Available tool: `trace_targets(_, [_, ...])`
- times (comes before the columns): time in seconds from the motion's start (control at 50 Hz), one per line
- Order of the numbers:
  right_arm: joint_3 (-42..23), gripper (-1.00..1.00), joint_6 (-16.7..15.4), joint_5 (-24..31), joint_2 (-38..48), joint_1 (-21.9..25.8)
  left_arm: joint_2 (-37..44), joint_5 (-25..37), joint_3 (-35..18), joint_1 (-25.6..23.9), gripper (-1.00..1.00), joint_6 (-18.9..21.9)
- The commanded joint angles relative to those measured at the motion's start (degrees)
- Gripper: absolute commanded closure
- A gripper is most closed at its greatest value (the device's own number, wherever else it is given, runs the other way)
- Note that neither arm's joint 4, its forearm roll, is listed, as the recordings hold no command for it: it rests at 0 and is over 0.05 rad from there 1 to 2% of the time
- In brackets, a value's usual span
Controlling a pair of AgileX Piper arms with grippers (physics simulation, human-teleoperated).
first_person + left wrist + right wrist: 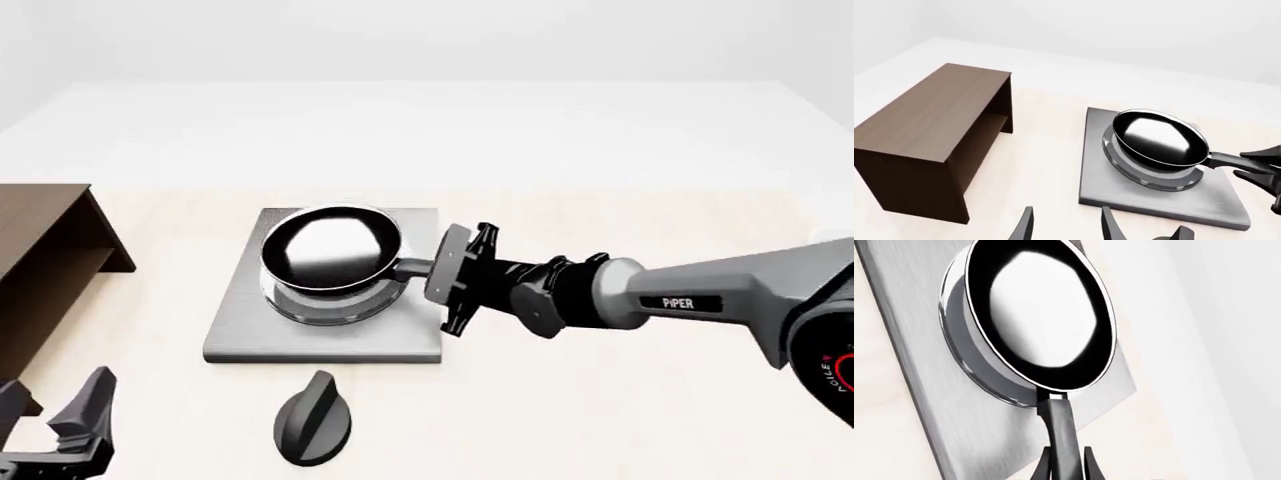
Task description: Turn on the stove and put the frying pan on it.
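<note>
The right gripper, fingers clamping the handle at the frying pan's 3 o'clock, is risking tilting it off the burner on release, while the left gripper's open fingers are idling.

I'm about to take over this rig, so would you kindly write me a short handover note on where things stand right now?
Right end effector: shut on the frying pan's handle.
Left end effector: open, holds nothing, low at the near left by the brown shelf.
Frying pan: over the burner on the stove; whether it rests fully on the rings cannot be told.
Knob: on the table in front of the stove, ungripped; its setting cannot be read.
Left: release the pan, and turn the knob if that is not done.
</note>
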Motion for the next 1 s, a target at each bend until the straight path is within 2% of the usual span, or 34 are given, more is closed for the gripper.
trace_targets(0.02, [-0.04,-1.00,0.31,-2.38,1.16,-1.49,1.52,-1.51,0.13,-0.12,-1.00,-0.44])
trace_targets(0.1, [0.29,-1.00,0.48,-1.86,0.26,-1.45,0.86,-0.82,0.09,-0.21,-1.00,-0.48])
trace_targets(0.24, [1.42,-1.00,0.19,0.20,-3.72,-1.27,-4.23,4.70,-0.38,-0.36,-1.00,-0.41])
trace_targets(0.36, [3.17,-1.00,2.45,5.08,-12.26,2.18,-4.78,5.77,-0.41,-0.35,-1.00,-1.07])
trace_targets(0.38, [2.25,-1.00,6.09,9.77,-16.28,4.49,-4.15,5.09,-0.35,-0.53,-1.00,-0.92])
trace_targets(0.42, [2.59,-1.00,8.01,12.71,-19.01,6.44,-3.39,4.33,-0.21,-0.49,-1.00,-0.95])
trace_targets(0.48, [5.28,-1.00,8.34,13.13,-20.76,7.63,1.71,-0.75,0.24,-0.46,-1.00,-1.08])
trace_targets(0.54, [6.50,-1.00,12.85,15.01,-19.98,11.70,4.44,-3.41,0.29,-0.65,-1.00,-1.04])
trace_targets(0.56, [6.80,-1.00,14.61,15.36,-21.16,12.61,3.75,-2.79,0.26,-0.71,-1.00,-1.04])
trace_targets(0.58, [6.86,-1.00,18.13,17.12,-23.84,14.95,2.42,-1.50,0.21,-0.64,-1.00,-1.13])
trace_targets(0.64, [6.42,-1.00,25.24,20.12,-26.20,18.37,2.30,-1.17,0.24,-0.57,-1.00,-1.25])
trace_targets(0.7, [8.09,-1.00,28.58,20.23,-29.59,20.09,3.44,-2.35,0.27,-0.66,-1.00,-0.98])
trace_targets(0.72, [8.29,-1.00,30.74,20.64,-32.33,20.78,2.88,-1.81,0.25,-0.65,-1.00,-1.06])
trace_targets(0.74, [7.93,-1.00,34.93,21.12,-38.23,21.62,1.72,-0.69,0.17,-0.59,-1.00,-1.27])
trace_targets(0.76, [7.95,-1.00,34.94,21.15,-38.27,21.62,1.59,-0.55,0.16,-0.59,-1.00,-1.27])
trace_targets(0.78, [8.54,-1.00,34.73,21.08,-42.09,20.15,1.61,-0.51,0.14,-0.36,-1.00,-1.50])
trace_targets(0.8, [10.91,-1.00,32.47,19.54,-47.91,18.74,2.68,-1.71,0.16,-0.22,-1.00,-1.63])
trace_targets(0.82, [12.04,-1.00,32.79,19.12,-51.61,18.33,3.32,-2.45,0.17,-0.20,-1.00,-1.56])
trace_targets(0.86, [14.74,-1.00,36.51,18.79,-58.17,19.45,3.13,-2.55,0.13,-0.26,-1.00,-1.57])
trace_targets(0.88, [16.64,-1.00,35.37,18.25,-61.68,18.43,2.39,-1.86,0.06,-0.27,-1.00,-1.58])
trace_targets(0.94, [21.87,-1.00,38.75,17.94,-69.78,17.78,-0.91,1.24,-0.32,-0.20,-1.00,-1.26])
trace_targets(0.96, [21.90,-1.00,38.75,17.94,-69.82,17.78,-1.10,1.44,-0.34,-0.20,-1.00,-1.26])
trace_targets(1.0, [26.78,-1.00,36.31,18.21,-79.74,15.90,-2.96,3.26,-0.60,-0.14,-1.00,-1.13])
